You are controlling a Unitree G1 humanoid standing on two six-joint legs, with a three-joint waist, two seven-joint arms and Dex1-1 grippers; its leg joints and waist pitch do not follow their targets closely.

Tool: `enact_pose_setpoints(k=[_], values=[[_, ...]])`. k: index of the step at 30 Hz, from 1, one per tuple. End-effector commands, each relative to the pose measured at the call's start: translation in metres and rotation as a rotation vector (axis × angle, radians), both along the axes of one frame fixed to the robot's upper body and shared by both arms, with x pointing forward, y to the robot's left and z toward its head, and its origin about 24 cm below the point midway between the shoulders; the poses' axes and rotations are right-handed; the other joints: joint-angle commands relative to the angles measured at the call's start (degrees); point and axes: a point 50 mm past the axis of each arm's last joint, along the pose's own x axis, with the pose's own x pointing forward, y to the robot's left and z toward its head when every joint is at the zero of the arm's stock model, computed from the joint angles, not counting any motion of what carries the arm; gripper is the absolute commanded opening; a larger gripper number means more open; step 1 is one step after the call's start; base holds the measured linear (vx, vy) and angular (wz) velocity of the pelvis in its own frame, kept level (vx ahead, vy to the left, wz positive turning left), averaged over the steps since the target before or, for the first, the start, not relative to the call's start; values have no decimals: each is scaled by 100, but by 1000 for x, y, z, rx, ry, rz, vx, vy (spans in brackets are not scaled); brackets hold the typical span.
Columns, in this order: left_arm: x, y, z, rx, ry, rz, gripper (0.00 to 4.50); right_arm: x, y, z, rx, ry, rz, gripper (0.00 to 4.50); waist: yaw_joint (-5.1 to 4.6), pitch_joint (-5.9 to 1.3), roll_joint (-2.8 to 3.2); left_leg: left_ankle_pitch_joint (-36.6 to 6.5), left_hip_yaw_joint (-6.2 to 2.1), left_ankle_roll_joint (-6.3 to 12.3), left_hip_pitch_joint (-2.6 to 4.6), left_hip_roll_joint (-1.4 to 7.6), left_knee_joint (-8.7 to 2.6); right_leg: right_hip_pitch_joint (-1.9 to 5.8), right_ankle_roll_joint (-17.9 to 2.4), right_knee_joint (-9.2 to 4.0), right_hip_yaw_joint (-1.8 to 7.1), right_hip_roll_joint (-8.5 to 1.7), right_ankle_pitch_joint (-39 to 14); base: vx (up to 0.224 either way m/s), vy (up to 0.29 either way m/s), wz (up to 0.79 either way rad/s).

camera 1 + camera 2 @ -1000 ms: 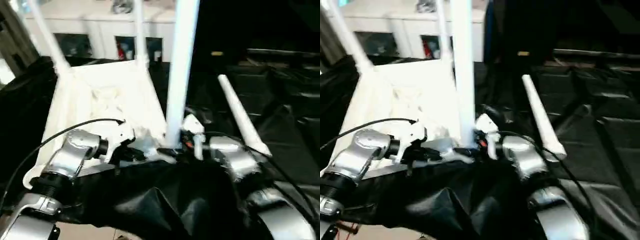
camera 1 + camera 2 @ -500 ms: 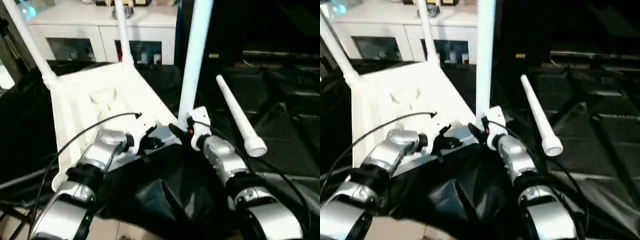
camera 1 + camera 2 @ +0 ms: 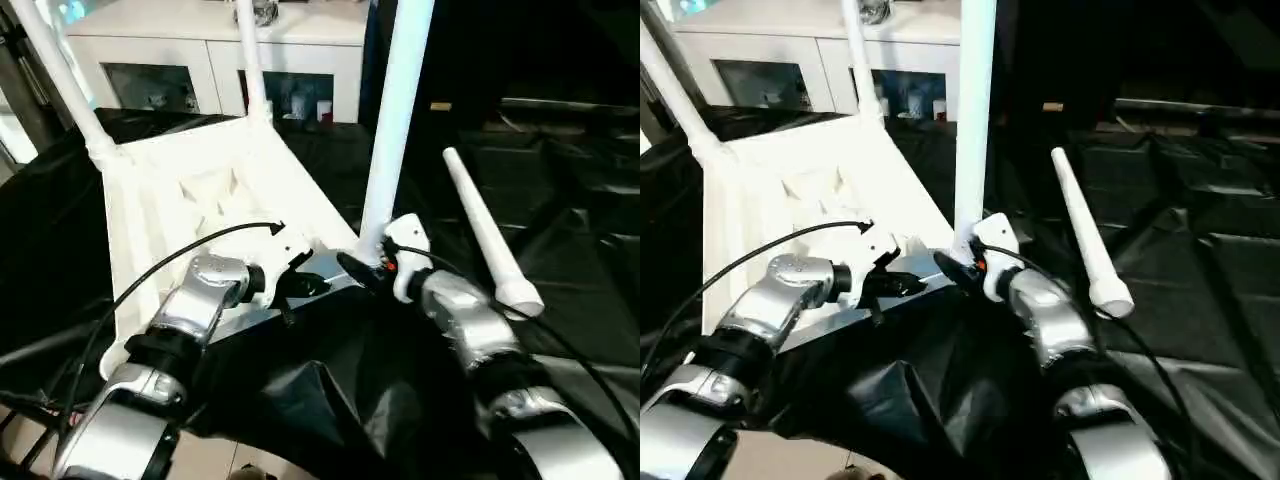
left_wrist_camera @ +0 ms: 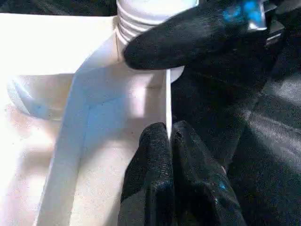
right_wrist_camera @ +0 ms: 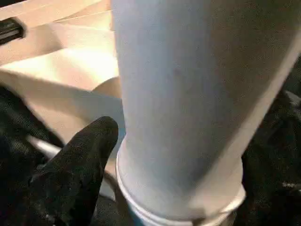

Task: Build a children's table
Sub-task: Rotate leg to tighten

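The children's table top (image 3: pixel 200 190) lies upside down on black cloth, ribs up. Three white legs stand in its corner sockets: two at the far side (image 3: pixel 60 70) (image 3: pixel 250 60) and a thick-looking near one (image 3: pixel 395 130). A fourth leg (image 3: pixel 480 230) lies loose on the cloth to the right. My left gripper (image 3: pixel 310 283) is shut on the thin rim of the top, right beside the near socket (image 4: pixel 141 19). My right gripper (image 3: pixel 370 272) sits at the foot of the near leg (image 5: pixel 178 94), close against it.
A white cabinet (image 3: pixel 200 40) with glass doors stands behind the table top. Black sheeting (image 3: pixel 560 200) covers the surface to the right and front, and its folds bunch up under my forearms. A black cable (image 3: pixel 170 260) loops over my left forearm.
The table top has turned a little. Both grippers stay at the same near corner, and the near leg stands upright as before.
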Motion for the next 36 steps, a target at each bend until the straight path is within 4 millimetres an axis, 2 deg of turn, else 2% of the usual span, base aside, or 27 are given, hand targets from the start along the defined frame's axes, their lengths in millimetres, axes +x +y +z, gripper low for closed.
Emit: enact_pose_setpoints(k=[1,2,3,4,6,9,11,14,15,16,17,18,19,21,25,29,31,33,34,35,36], values=[[0,-7,13,-27,-67,-73,0,-12,21,3,10,-3,173,370,4,-418,-23,-1316,-63,219,4,234,-437,229,-1090,-499,340,-368,-1652,54,-7,2],[-1,-5,13,-26,-62,-86,0,-13,20,3,9,2,186,370,6,-437,-21,-1126,-54,260,-7,236,-411,238,-1180,-452,344,-366,-1307,54,-7,2],[-4,-3,14,-26,-67,-121,0,-15,17,5,1,-4,210,370,6,-437,-21,-1126,-54,260,-7,236,-411,238,-1180,-452,344,-366,-1307,57,-2,0],[-6,-2,14,-26,-72,-146,0,-17,15,6,-5,-8,227,370,8,-495,-10,-669,-48,381,-43,228,-356,275,-1350,-341,330,-349,-529,56,5,-1],[-13,2,15,-35,-56,-216,0,-22,10,8,-11,-1,276,370,16,-490,-16,-482,-35,531,-62,232,-344,278,-1509,-287,318,-322,-10,53,8,-1],[-20,6,16,-29,-34,-277,0,-29,5,10,-21,8,339,370,35,-507,-7,-400,-24,681,-53,238,-312,274,-1595,-243,315,-324,314,0,0,0],[-22,10,15,-19,-28,-295,0,-32,3,12,-31,7,366,370,57,-495,2,-442,-10,721,-37,246,-306,252,-1629,-252,316,-324,208,0,0,0],[-25,15,12,5,-13,-315,0,-34,1,12,-55,18,401,370,117,-456,-8,-846,-1,487,-15,255,-343,242,-1508,-313,337,-344,-442,0,0,0],[-25,16,12,8,-12,-316,0,-34,1,11,-56,20,404,370,117,-456,-8,-846,-1,487,-15,255,-343,242,-1508,-313,337,-344,-442,0,0,0],[-25,17,12,11,-11,-312,0,-35,0,12,-52,26,418,370,120,-442,-8,-1023,-1,367,-5,251,-358,234,-1431,-346,345,-347,-725,0,0,0],[-25,18,12,11,-11,-312,0,-35,0,12,-51,27,419,356,122,-434,-8,-1086,-1,336,3,251,-365,231,-1406,-358,347,-346,-825,0,0,0],[-25,18,12,11,-11,-312,0,-35,-1,13,-45,32,423,347,115,-429,-40,-1127,-1,288,-4,249,-371,241,-1355,-371,355,-353,-969,0,0,0],[-25,19,13,12,-10,-312,0,-35,-1,13,-42,36,425,335,122,-429,-30,-1126,-8,261,-6,245,-376,246,-1312,-376,356,-358,-1067,0,0,0],[-25,19,13,14,-8,-309,0,-34,-1,12,-33,48,424,320,124,-435,-25,-1101,-10,244,-7,244,-373,246,-1286,-376,357,-359,-1082,0,0,0],[-25,19,12,13,-1,-304,0,-32,3,7,-17,69,412,287,121,-464,-18,-863,-11,289,-26,234,-346,252,-1374,-325,348,-346,-674,0,0,0],[-25,18,11,4,6,-292,0,-30,7,0,-6,84,381,278,106,-448,-17,-1043,-10,236,-11,233,-358,243,-1360,-358,347,-354,-915,0,0,0],[-19,14,12,-11,-6,-227,0,-23,13,-15,-23,99,232,277,67,-422,4,-1281,-19,105,-9,229,-387,230,-1309,-387,347,-360,-1255,0,0,0],[-16,12,12,-12,-14,-194,0,-21,14,-20,-29,103,178,277,17,-402,-2,-1458,-44,-15,-9,219,-414,242,-1249,-413,337,-364,-1548,0,0,0],[-10,8,12,-14,-25,-122,0,-18,16,-26,-26,126,76,277,-22,-397,-15,-1650,-52,-82,19,206,-418,239,-1149,-460,334,-364,-1863,0,0,0],[-4,3,14,-25,-33,-58,0,-15,17,-30,-21,139,-16,276,-66,-392,30,-1699,-54,-143,38,210,-417,212,-1138,-459,346,-364,-1941,0,0,0],[-1,0,14,-31,-36,-26,0,-14,18,-32,-19,144,-62,276,-92,-383,-1,-1832,-66,-169,43,201,-425,217,-1074,-495,331,-357,-2123,0,0,0]])
